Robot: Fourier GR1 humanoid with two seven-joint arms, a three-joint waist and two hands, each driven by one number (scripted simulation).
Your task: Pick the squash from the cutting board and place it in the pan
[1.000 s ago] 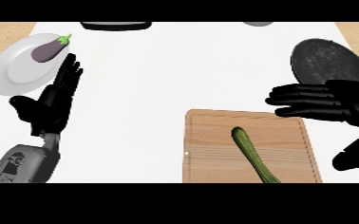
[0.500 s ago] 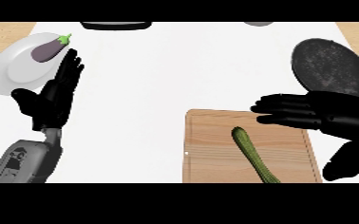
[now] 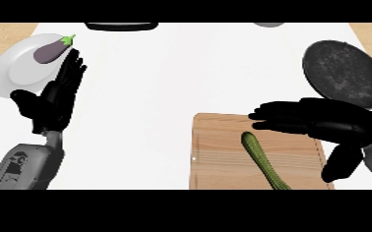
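A long green squash (image 3: 263, 160) lies on the wooden cutting board (image 3: 218, 162) at the lower right, slanting toward the near edge. My right hand (image 3: 314, 120) hovers over the board's far right part, open, fingers stretched left just beyond the squash's far tip, thumb hanging down at the right. The dark round pan (image 3: 339, 72) sits at the right edge, beyond that hand. My left hand (image 3: 54, 101) rests open at the left, fingers up.
A white plate (image 3: 22, 69) with a purple eggplant (image 3: 52, 51) sits at the far left, just beyond my left hand. A dark object (image 3: 121, 26) and a grey one (image 3: 269, 24) lie at the counter's far edge.
My right hand has moved left and nearer, from beside the pan to over the board's far edge, close to the squash's tip. The left hand has barely shifted.
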